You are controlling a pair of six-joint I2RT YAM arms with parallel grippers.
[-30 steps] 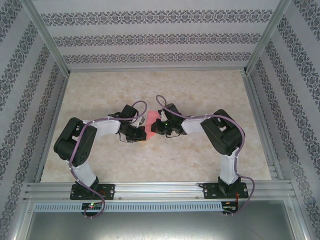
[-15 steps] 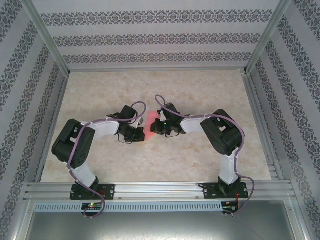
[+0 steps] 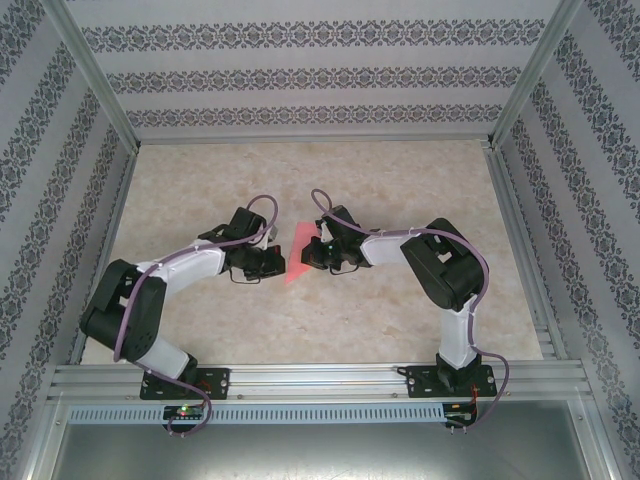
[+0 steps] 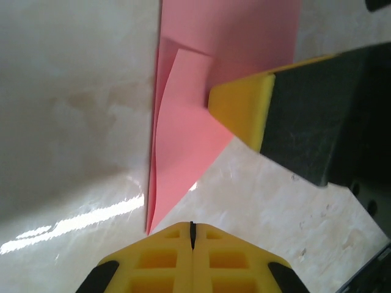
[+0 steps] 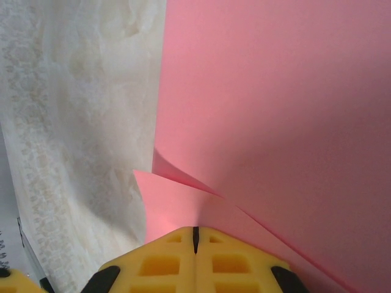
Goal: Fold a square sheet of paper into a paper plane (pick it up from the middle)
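folded sheet point(image 4: 183, 137) long axis points tip-first at left gripper point(image 4: 192, 229), jaws closed, empty, just short | right gripper point(image 5: 195, 233) closed, pressing sheet, nearer

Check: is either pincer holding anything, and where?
Nothing is gripped: right pincer, shut, presses on the paper; left pincer, shut, sits by its point.

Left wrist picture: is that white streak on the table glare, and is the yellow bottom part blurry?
Left wrist view: yes, glare on the glossy table; the yellow left end effector looks slightly soft, probably too close to the lens. Right wrist view: shade deepens across the pink paper toward the lower right.
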